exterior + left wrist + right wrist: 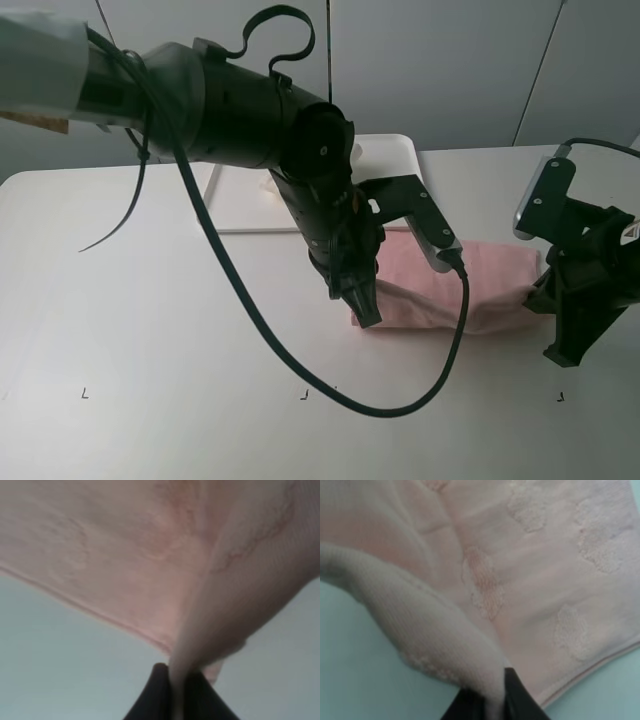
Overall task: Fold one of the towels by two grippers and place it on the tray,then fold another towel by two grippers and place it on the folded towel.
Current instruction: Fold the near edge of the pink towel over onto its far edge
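The pale pink towel (495, 275) lies on the table in front of the tray, stretched between my two grippers. My left gripper (367, 315) is shut on the towel's near left edge. In the left wrist view the pink towel (150, 555) gathers into a fold between the left gripper's (175, 675) black tips. My right gripper (540, 298) is shut on the towel's near right edge; the right wrist view shows a thick roll of pink towel (530, 580) running into the right gripper (494, 690). The white tray (398, 150) lies at the back, its middle covered by my left arm. The cream towel is hidden.
The white table (150, 320) stretches wide to the left and front of the towel. A black cable (400, 408) from my left arm hangs in a loop over the table's front. Small black corner marks (85, 393) sit near the front edge.
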Motion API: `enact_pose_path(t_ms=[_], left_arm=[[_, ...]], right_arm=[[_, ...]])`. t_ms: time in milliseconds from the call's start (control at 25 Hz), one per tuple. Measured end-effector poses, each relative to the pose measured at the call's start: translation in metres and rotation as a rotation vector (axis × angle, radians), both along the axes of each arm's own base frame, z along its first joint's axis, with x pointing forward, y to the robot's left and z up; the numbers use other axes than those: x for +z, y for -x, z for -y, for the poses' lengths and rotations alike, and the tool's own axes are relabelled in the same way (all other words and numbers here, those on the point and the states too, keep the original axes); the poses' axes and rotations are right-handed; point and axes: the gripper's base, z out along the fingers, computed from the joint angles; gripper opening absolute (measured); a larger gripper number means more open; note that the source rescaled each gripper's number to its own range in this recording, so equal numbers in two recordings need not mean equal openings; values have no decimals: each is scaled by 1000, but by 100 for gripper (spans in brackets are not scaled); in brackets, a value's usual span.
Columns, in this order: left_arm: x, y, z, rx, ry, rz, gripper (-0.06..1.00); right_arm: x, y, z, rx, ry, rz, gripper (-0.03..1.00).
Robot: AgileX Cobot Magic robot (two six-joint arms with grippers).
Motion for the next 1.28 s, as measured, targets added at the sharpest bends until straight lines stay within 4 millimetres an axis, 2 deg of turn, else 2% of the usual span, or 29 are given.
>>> enact_pose_path(t_ms=[240,480,840,1120,1280], left_arm=[[6,-16,-8,78,59,30,0],[9,-28,-8,143,131,88,0],[2,-35,-3,145,176,152,0],[-9,-43,-2,159,164,217,0],[-7,-47,0,160,215,249,8]], right_arm=[[5,-5,-1,-102,-48,12,1],[8,-13,-2,-211,-115,96,1],[-7,-25,-2,-259,-122,109,1],[-18,-39,21,-452,-163,133,1],[-18,-41,28,-492,-168,144,1]])
